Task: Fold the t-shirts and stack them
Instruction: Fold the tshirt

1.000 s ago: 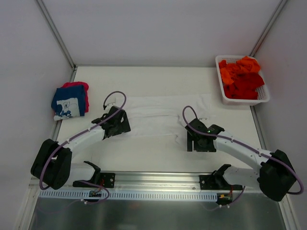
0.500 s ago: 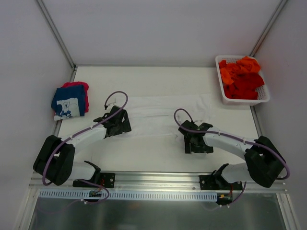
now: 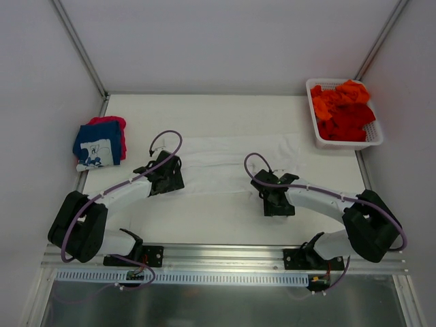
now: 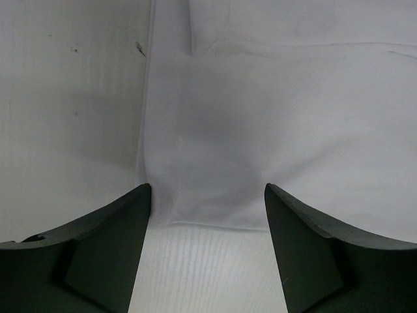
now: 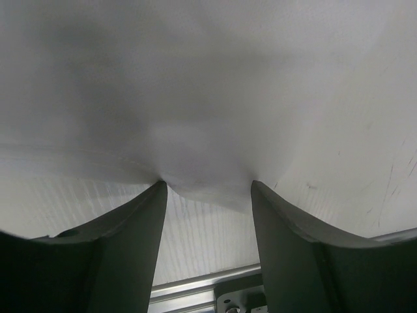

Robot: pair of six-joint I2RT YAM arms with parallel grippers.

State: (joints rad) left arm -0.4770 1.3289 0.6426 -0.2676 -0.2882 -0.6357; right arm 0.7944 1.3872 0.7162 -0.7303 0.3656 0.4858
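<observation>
Lying flat across mid-table, the white t-shirt is stretching left to right, smooth apart from one long crease line. The left gripper is hovering at the shirt's near left corner, jaws spread wide, with the hem edge between them; whether it touches the cloth is unclear. The right gripper is sitting low at the near right hem, likewise spread, a small bulge of cloth between its tips. A folded navy tee is resting on a pink-red tee at the table's left edge. Orange and red tees are lying heaped in the white basket, far right.
</observation>
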